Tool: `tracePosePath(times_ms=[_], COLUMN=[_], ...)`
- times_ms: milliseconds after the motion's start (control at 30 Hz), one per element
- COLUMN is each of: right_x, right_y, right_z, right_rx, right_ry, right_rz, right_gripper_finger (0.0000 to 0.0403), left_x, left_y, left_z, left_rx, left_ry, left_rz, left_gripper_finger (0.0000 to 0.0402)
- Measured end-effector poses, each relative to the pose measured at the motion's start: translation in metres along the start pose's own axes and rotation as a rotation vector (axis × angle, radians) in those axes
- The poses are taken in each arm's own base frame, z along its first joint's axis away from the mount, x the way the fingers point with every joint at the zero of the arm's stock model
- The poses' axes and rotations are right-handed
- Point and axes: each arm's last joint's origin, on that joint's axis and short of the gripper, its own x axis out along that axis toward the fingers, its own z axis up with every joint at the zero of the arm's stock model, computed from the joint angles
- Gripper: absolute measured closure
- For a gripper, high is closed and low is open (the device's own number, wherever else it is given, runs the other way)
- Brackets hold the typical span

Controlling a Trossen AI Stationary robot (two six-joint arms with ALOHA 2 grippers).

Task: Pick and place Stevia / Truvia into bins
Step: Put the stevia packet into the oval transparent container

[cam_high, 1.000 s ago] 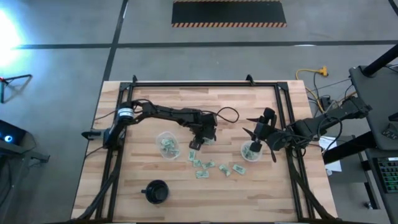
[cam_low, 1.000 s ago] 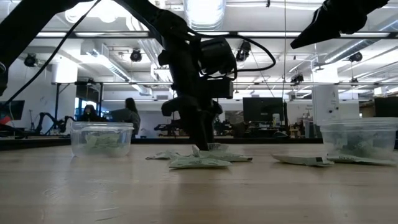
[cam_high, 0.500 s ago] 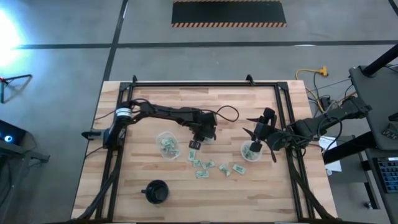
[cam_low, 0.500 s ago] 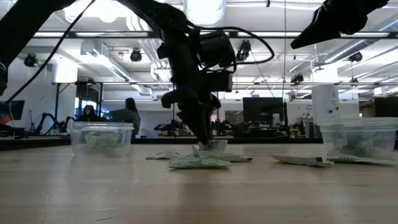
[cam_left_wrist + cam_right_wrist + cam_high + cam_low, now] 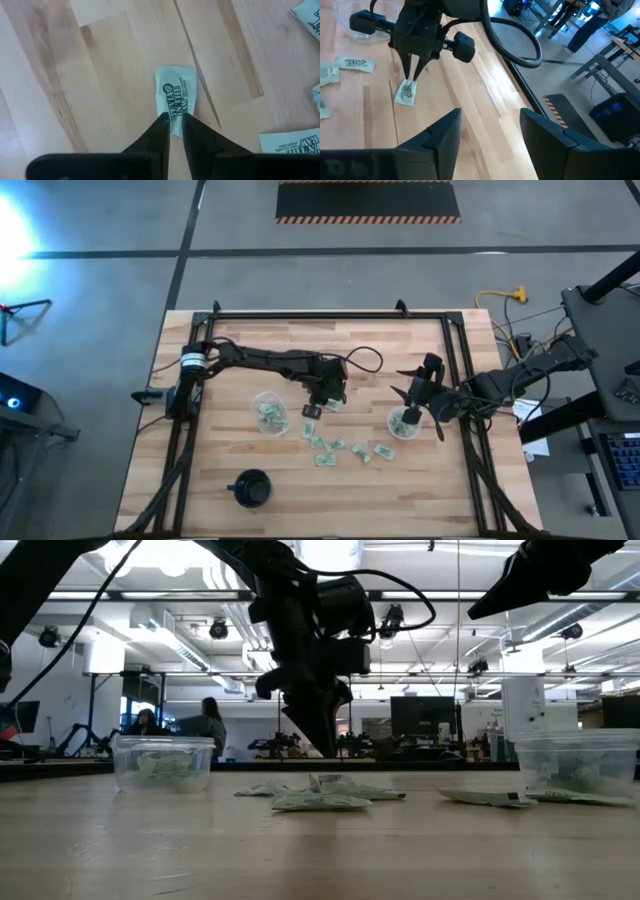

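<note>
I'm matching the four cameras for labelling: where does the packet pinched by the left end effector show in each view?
High view: held packet, centre, between the cups.
Low view: hidden; not discernible.
Left wrist view: packet, between the fingers.
Right wrist view: packet, hanging below the left end effector.
Shared landmark: that end effector.

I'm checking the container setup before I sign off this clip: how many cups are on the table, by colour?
Clear cups: 2
Black cup: 1
Total: 3
</note>
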Motion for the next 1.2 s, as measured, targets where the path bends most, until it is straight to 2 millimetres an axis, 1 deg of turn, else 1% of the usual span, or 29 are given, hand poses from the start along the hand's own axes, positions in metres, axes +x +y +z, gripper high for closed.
tracePosePath(times_ms=[100, 367, 500, 633, 800, 900, 967, 1200], right_x=[0.0, 0.0, 0.0, 0.0, 0.0, 0.0, 0.0, 0.0], right_y=[0.0, 0.0, 0.0, 0.0, 0.0, 0.0, 0.0, 0.0], right_z=[0.0, 0.0, 0.0, 0.0, 0.0, 0.001, 0.001, 0.001], right_rx=[0.001, -0.007, -0.006, -0.004, 0.001, 0.004, 0.004, -0.004], right_ry=[0.0, 0.0, 0.0, -0.001, -0.003, -0.007, -0.008, -0.009], right_rz=[0.0, 0.001, 0.001, 0.004, 0.004, 0.005, 0.005, 0.005], right_gripper_finger=[0.0211, 0.0211, 0.0211, 0.0211, 0.0211, 0.0211, 0.0211, 0.0211], left_x=[0.0, 0.007, 0.01, 0.013, 0.019, 0.024, 0.027, 0.028], left_y=[0.0, -0.001, -0.002, -0.003, -0.003, -0.001, -0.002, -0.002], left_z=[0.0, -0.003, -0.006, -0.009, -0.012, -0.01, -0.012, -0.013], left_rx=[0.006, 0.002, -0.006, -0.026, -0.03, -0.027, -0.034, -0.035], left_ry=[-0.003, -0.032, -0.022, -0.011, 0.016, -0.014, -0.002, 0.015], left_rz=[-0.008, -0.002, -0.003, 0.0, 0.018, 0.037, 0.036, 0.049], left_gripper_finger=[0.034, 0.0202, 0.0158, 0.0146, 0.0145, 0.0145, 0.0146, 0.0146])
